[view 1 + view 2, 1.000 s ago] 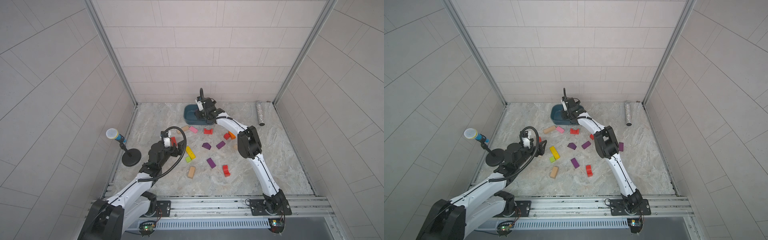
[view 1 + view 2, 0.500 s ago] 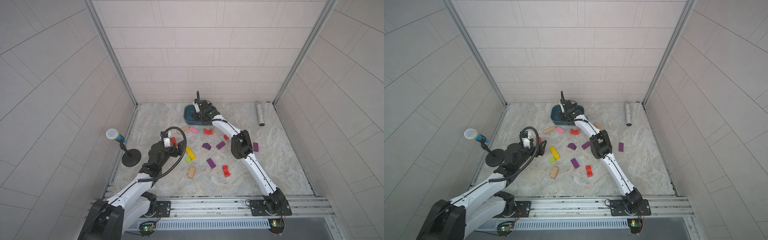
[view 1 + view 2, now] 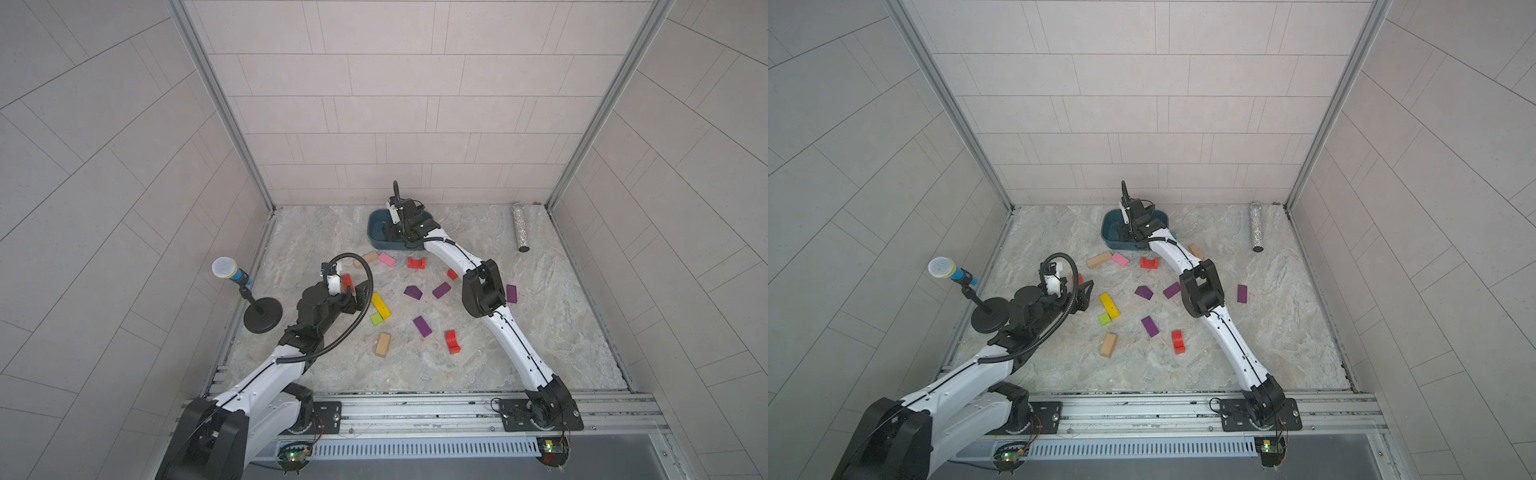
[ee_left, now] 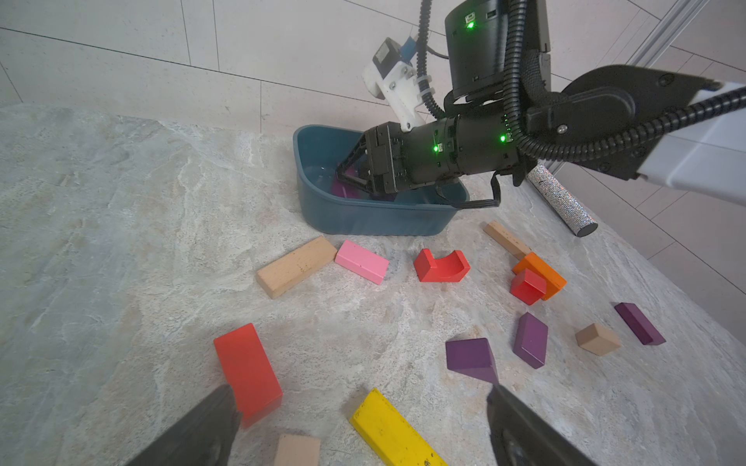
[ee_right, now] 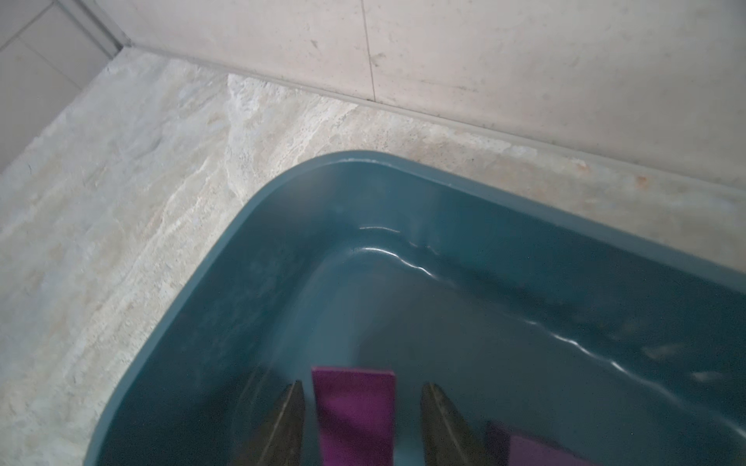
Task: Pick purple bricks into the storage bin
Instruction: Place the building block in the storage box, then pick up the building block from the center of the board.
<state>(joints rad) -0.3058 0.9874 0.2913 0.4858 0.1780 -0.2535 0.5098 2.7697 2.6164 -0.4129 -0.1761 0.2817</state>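
Note:
The dark teal storage bin (image 3: 377, 224) (image 3: 1111, 232) stands at the back of the floor. My right gripper (image 5: 363, 385) reaches down into it (image 4: 363, 220), open. A purple brick (image 5: 353, 411) sits between its fingers with a gap on each side. A second purple brick (image 5: 537, 452) lies beside it in the bin (image 5: 282, 189). Several purple bricks lie on the floor, among them a wedge (image 3: 413, 292) (image 4: 470, 357) and bars (image 3: 441, 289) (image 3: 422, 326) (image 3: 511, 293). My left gripper (image 4: 359, 393) (image 3: 353, 297) hangs open and empty near the floor's left side.
A microphone on a stand (image 3: 232, 272) is at the left wall. A glittery cylinder (image 3: 519, 226) lies at the back right. A yellow bar (image 3: 381, 306), green cube (image 3: 376, 319), pink bar (image 3: 386, 259), red blocks (image 3: 416, 262) and plain wood blocks (image 3: 382, 344) are scattered mid-floor.
My right gripper has shifted left over the bin and dropped into it. Its jaws have parted from the purple brick. The left arm has stayed still.

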